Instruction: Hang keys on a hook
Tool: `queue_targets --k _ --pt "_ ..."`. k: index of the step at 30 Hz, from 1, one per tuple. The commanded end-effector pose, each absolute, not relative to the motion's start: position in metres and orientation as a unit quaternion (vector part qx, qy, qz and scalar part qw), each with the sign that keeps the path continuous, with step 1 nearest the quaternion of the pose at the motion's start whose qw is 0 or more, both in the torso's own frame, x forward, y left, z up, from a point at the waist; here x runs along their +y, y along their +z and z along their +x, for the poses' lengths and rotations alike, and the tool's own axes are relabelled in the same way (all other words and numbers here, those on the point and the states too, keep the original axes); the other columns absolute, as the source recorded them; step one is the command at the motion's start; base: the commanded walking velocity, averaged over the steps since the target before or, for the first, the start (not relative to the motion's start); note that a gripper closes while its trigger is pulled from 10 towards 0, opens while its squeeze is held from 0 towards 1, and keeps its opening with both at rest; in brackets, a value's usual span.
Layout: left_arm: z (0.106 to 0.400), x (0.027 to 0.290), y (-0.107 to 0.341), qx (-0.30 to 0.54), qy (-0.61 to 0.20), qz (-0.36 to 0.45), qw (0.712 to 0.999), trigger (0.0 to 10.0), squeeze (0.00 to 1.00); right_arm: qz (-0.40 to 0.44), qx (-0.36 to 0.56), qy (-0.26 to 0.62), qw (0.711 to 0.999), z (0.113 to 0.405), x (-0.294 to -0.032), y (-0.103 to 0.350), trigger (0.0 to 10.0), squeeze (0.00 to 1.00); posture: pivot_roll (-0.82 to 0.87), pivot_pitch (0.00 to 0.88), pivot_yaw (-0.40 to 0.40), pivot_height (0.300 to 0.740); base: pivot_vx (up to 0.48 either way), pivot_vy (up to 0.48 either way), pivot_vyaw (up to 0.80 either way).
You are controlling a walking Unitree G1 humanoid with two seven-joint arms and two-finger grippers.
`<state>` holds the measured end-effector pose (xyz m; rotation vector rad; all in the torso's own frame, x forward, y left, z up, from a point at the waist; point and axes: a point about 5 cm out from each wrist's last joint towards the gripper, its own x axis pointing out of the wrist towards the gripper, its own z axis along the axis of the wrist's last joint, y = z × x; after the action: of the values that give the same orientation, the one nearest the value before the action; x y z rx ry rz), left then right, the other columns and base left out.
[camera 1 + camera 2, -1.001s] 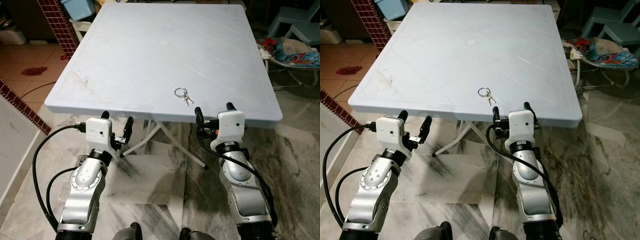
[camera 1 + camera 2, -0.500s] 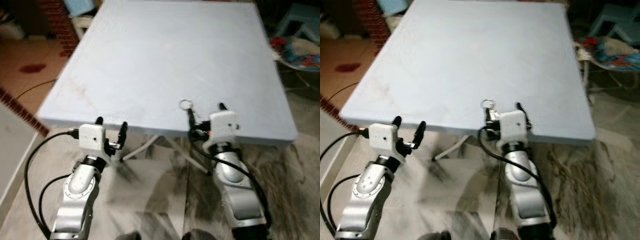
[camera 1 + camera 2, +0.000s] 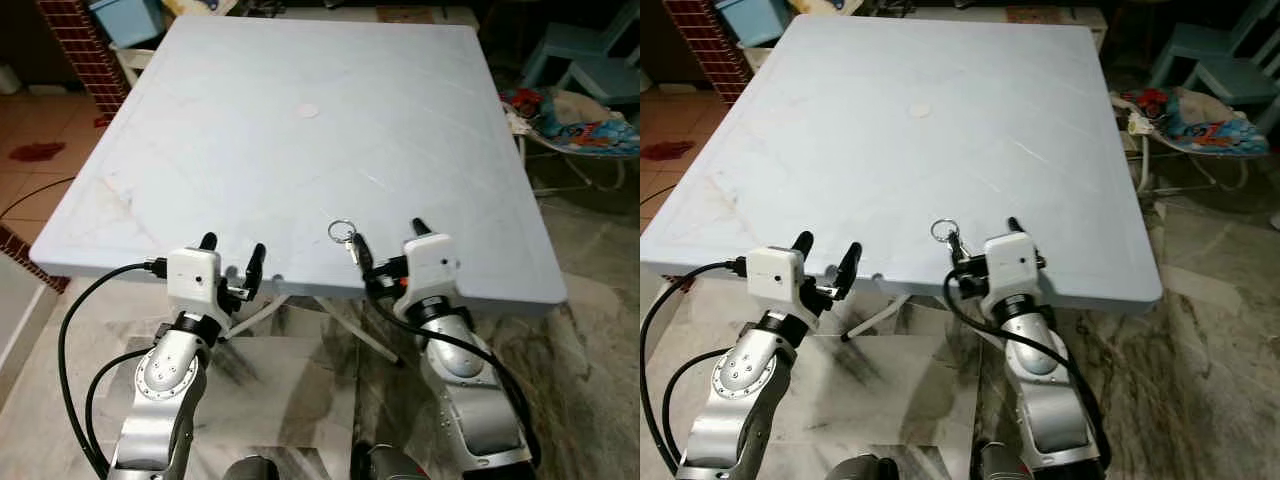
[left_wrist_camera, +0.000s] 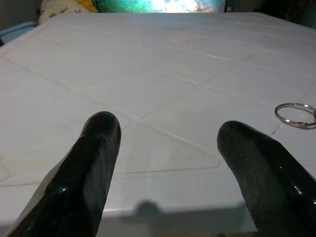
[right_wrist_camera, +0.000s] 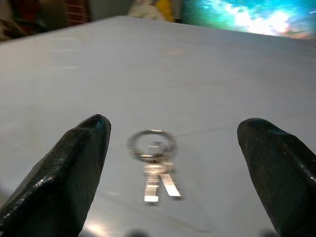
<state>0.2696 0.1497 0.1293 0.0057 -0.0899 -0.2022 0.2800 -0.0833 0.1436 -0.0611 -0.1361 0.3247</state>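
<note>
Right gripper (image 3: 388,247) reaches over the desk (image 3: 250,150) near edge, fingers spread beside the keys (image 5: 154,168). Left gripper (image 3: 232,258) hovers spread at the edge.

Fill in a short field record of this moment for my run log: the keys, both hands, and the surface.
keys: small silver keys on a round metal ring, lying flat near the table's front edge
surface: pale blue square plastic table
right hand: open, fingers beside the keys, not touching them
left hand: open, at the front edge, left of the keys
hook: none to be seen
task state: keys not yet picked up
</note>
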Motion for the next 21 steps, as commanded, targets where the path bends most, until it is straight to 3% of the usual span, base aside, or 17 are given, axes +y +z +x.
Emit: queue_targets --k 1,17,18,21 --pt "0.267 0.152 0.13 -0.041 -0.1 0.01 0.994 10.0 0.0 -0.016 -0.066 0.189 0.98 0.275 -0.075 0.145 10.0 0.0 0.0 0.201 0.056 0.74 0.0 0.0 0.0" --pt "0.262 0.16 0.13 -0.031 -0.104 0.027 0.994 10.0 0.0 -0.004 -0.027 0.152 0.988 0.3 -0.076 0.133 9.9 0.0 0.04 0.218 0.075 0.74 0.0 0.0 0.0" --pt "0.262 0.16 0.13 -0.031 -0.104 0.027 0.994 10.0 0.0 -0.005 -0.028 0.153 0.988 0.301 -0.075 0.134 2.7 0.0 0.04 0.221 0.076 0.74 0.0 0.0 0.0" --pt "0.261 0.16 0.131 -0.03 -0.103 0.027 0.994 10.0 0.0 -0.01 -0.027 0.164 0.986 0.304 -0.071 0.134 2.8 0.0 0.04 0.222 0.074 0.74 0.0 0.0 0.0"
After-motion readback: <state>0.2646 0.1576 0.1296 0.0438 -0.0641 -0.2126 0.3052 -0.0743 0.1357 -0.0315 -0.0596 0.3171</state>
